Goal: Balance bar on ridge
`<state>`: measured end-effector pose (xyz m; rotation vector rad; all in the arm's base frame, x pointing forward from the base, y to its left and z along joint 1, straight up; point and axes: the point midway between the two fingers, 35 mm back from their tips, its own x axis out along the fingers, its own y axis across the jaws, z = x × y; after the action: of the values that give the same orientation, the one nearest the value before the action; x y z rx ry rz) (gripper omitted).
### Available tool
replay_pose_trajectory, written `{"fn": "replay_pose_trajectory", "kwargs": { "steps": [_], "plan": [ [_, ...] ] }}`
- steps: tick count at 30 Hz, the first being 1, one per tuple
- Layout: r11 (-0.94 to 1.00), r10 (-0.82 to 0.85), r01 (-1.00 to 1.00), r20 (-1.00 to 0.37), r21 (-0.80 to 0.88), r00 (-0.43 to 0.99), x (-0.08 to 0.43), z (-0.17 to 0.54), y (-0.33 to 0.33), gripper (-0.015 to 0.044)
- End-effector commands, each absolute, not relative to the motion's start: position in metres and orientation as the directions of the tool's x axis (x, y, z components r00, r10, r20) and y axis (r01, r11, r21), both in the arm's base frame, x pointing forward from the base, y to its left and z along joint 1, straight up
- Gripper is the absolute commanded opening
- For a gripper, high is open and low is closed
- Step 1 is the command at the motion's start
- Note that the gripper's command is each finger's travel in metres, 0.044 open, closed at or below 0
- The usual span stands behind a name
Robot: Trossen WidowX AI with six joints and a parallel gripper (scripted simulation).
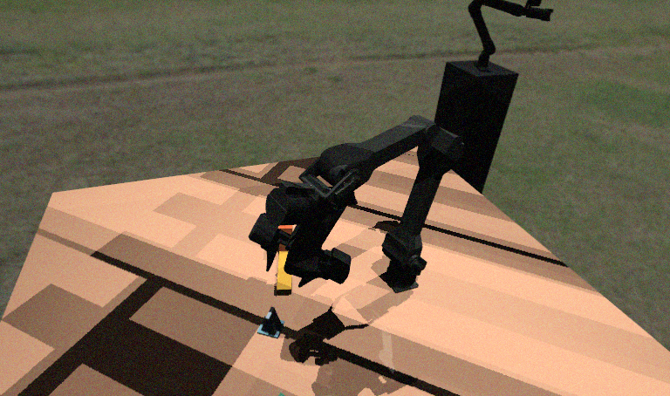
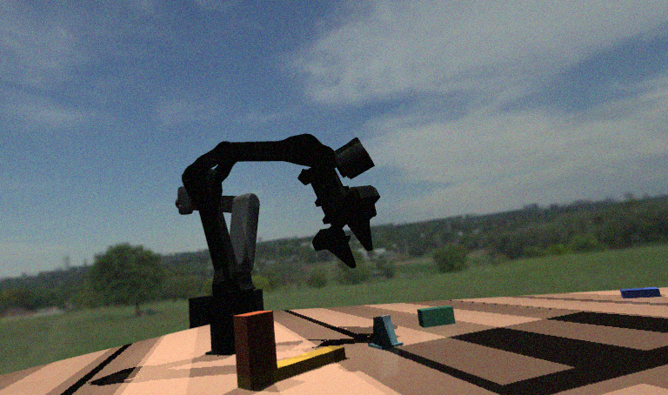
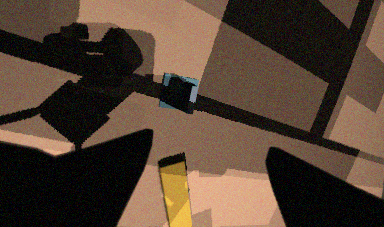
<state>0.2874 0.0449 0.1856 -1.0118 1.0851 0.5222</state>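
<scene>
Hanging above the desk (image 1: 459,293) (image 2: 167,378), the black fingers (image 1: 302,282) (image 2: 370,245) are spread with nothing pinched; the yellow bar (image 1: 283,270) (image 2: 315,358) (image 3: 176,194) lies well in from the desk's edges

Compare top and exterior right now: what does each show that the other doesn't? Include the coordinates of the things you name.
Only top: the second arm (image 1: 481,23), mounted on a tall black pedestal (image 1: 471,105). Exterior has a dark box behind the main arm's base; can't tell if it's that pedestal.

Only exterior: the blue block (image 2: 639,292), plus sky and trees.

Both: the open gripper (image 1: 283,277) (image 2: 362,257) (image 3: 210,146), ridge (image 1: 270,324) (image 2: 384,329) (image 3: 178,93), yellow bar (image 1: 283,270) (image 2: 315,358) (image 3: 176,192), upright red block (image 1: 285,228) (image 2: 255,346) and green block (image 1: 281,394) (image 2: 436,317), just a sliver in top.
</scene>
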Motion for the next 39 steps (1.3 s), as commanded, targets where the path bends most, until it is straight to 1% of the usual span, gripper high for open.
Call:
{"fn": "replay_pose_trajectory", "kwargs": {
  "steps": [1,25,39],
  "plan": [
    [0.452,-0.122,-0.802,-0.918,-0.39,0.378,0.29,0.187,0.029,0.0315],
    [0.378,-0.129,-0.901,-0.976,-0.213,0.176,0.284,0.19,-0.06,0.0315],
    [0.324,-0.069,-0.941,-0.995,-0.097,0.078,0.268,0.191,-0.107,0.0315]
  ]
}}
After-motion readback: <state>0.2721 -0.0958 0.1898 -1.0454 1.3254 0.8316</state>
